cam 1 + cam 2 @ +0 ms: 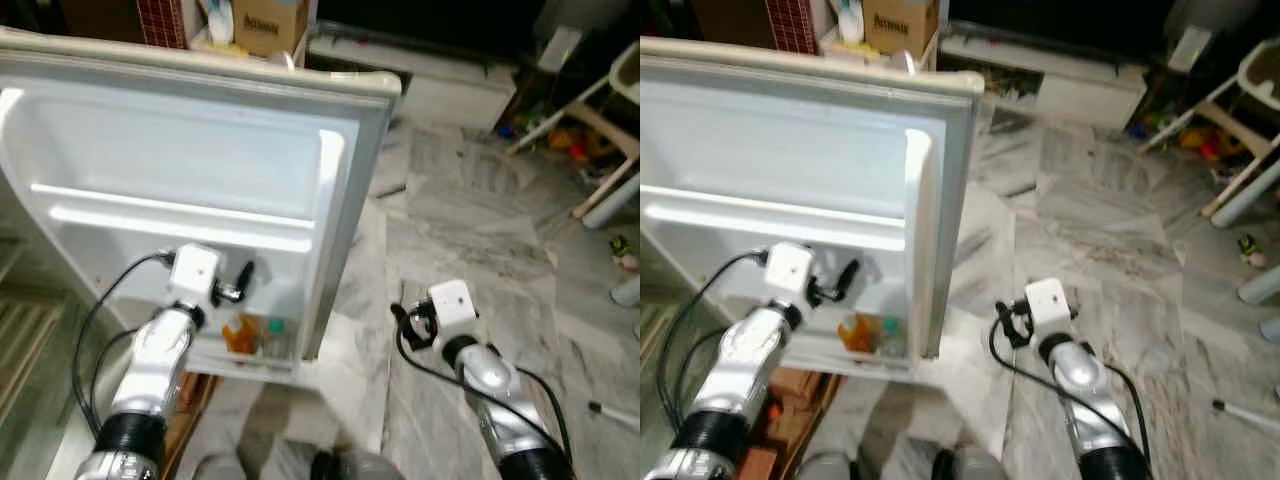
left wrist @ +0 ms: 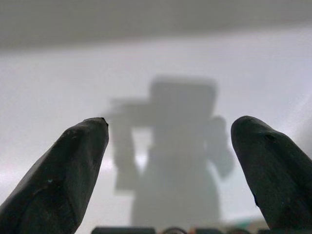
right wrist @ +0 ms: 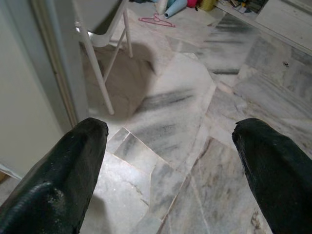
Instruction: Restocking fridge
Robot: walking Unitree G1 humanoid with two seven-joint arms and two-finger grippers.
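While left tool (image 1: 243,275) gapes, orange bottle (image 1: 240,335) stands just below.

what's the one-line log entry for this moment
fridge door open | left gripper open, empty, inside door above orange bottle on bottom shelf | right gripper open, empty, over marble floor

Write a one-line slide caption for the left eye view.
Left gripper open inside the open fridge door, above an orange bottle on its lowest shelf; right gripper open over marble floor.
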